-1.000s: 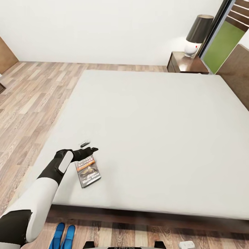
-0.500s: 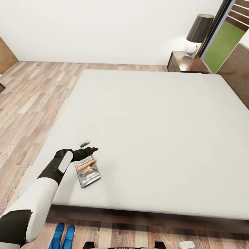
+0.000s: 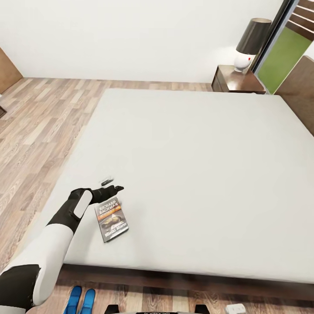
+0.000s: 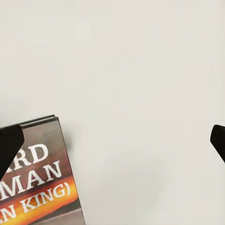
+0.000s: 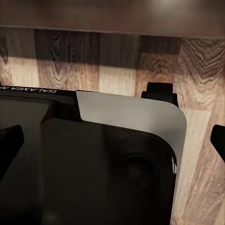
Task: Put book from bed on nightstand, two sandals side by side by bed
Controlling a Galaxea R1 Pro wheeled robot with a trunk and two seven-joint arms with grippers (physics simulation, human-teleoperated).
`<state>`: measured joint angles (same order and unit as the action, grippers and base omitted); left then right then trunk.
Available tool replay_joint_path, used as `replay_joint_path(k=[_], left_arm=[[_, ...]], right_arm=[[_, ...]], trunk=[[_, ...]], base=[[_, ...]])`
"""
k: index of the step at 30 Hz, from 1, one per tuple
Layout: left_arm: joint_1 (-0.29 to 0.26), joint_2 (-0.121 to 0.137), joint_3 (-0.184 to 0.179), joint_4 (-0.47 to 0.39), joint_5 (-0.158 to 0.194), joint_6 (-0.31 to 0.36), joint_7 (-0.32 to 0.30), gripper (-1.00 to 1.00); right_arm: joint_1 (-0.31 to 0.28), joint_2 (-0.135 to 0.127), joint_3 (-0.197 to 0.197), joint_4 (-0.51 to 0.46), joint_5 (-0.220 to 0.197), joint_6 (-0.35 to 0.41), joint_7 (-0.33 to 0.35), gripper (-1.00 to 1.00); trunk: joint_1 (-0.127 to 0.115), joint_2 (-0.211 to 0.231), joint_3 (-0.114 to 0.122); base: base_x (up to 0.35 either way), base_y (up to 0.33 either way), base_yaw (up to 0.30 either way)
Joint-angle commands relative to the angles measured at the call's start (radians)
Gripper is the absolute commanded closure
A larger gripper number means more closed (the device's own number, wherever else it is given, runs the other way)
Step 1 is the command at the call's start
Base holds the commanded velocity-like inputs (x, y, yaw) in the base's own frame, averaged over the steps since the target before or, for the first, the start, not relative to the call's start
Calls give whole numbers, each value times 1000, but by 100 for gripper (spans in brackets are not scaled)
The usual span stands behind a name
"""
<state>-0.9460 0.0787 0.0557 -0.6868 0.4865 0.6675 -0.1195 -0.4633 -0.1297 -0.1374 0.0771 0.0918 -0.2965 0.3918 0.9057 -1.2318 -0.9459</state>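
Head view: thin black-and-orange paperback book [image 3: 111, 219] lies near the foot edge of the pale grey-white bed [image 3: 196, 174], shifted slightly toward that edge since a moment ago; not yet lifted. Left gripper [image 3: 110, 185] spread open, empty, at the book's top edge. Blue flip-flop sandals [image 3: 81, 300] together on the floor. Dark reddish-brown nightstand [image 3: 237, 80] far off.

Left wrist view: book [image 4: 40, 176] beside one fingertip, ungrasped.

Right wrist view: right gripper [image 5: 115, 140] released, empty.

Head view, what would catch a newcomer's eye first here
The huge pale bed dominates the room, with the small black and orange book lying near its front left corner. The left end effector hovers just beyond the book's top edge, fingers spread. A dark-shaded lamp stands on the nightstand at the far right, and blue sandals peek out below.
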Motion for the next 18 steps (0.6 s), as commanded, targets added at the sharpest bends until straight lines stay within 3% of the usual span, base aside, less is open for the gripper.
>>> replay_joint_path(k=[1, 11, 18], left_arm=[[0, 0, 4, 0, -2, 6, -4, -100], [0, 0, 3, 0, -2, 5, -5, -100], [0, -2, 3, 1, -2, 4, -5, -100]], right_arm=[[-2, -1, -8, 4, 10, -7, 1, -100], [-2, -1, -8, 4, 10, -7, 1, -100], [-2, -1, -8, 4, 10, -7, 1, -100]], trunk=[[0, 0, -1], [0, 0, -1], [0, 0, -1]], base=[[13, 7, 0], [2, 1, 0], [112, 0, 0]])
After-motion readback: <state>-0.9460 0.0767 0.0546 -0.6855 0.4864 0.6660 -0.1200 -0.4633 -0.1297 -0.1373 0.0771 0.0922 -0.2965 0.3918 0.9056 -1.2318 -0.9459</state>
